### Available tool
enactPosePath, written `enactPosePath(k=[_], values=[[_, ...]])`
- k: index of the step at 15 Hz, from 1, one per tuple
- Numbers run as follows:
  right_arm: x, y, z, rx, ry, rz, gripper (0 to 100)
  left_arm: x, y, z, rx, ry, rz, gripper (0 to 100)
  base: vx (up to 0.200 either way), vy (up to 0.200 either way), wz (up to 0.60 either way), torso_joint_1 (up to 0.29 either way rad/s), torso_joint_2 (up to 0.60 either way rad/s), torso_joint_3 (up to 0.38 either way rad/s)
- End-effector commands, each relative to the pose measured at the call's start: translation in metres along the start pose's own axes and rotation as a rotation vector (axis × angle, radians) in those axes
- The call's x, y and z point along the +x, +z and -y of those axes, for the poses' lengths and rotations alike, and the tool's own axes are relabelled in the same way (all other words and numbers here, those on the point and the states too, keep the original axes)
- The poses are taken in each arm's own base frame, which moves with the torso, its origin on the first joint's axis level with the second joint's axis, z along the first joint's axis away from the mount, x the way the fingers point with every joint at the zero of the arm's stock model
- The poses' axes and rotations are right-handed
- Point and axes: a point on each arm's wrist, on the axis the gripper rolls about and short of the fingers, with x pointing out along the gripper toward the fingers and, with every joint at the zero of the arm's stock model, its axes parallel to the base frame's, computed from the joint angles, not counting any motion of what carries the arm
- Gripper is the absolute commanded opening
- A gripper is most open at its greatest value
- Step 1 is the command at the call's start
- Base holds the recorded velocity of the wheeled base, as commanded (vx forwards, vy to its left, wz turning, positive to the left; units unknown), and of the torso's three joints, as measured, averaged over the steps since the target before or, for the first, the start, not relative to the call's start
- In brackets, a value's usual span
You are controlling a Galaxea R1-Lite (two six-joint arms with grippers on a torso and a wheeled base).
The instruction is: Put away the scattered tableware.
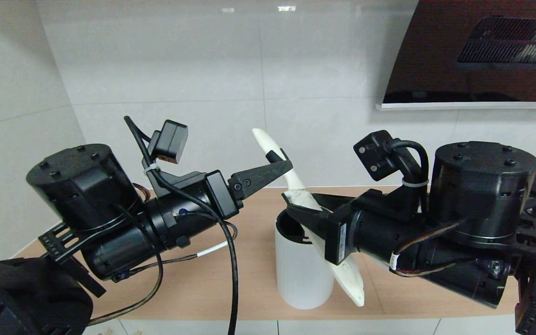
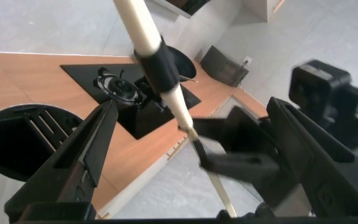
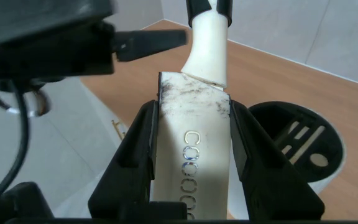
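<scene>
On the wooden surface (image 1: 249,288) stands the white holder (image 1: 300,274). The tilted white knife (image 1: 296,182) hangs above it, and its blade end seems to sit outside the holder's mouth. If dropped now, it would likely miss or clip the rim. The right pincer (image 3: 194,118) is clenched on the blade. The left pincer (image 2: 192,106) is released, its fingers spread wide either side of the handle.

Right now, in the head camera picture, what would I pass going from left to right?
Left hand → white holder → dark range hood. The white knife and the right hand gripping it cross over the holder, so I left them out.
</scene>
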Motion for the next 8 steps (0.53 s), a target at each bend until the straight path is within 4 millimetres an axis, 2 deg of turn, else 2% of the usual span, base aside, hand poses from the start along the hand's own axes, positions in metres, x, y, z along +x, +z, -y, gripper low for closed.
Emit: enactPosePath(k=[1,8], values=[[0.001,-0.003,-0.004,-0.002,0.013,-0.012,0,0.001,0.001,0.0,0.002,-0.001,0.003,100,0.0,0.0,0.0,0.0,0.0,0.0],[0.001,-0.012,-0.019,-0.01,0.047,-0.038,0,0.004,0.0,-0.002,-0.003,0.007,0.015,100,0.0,0.0,0.0,0.0,0.0,0.0]])
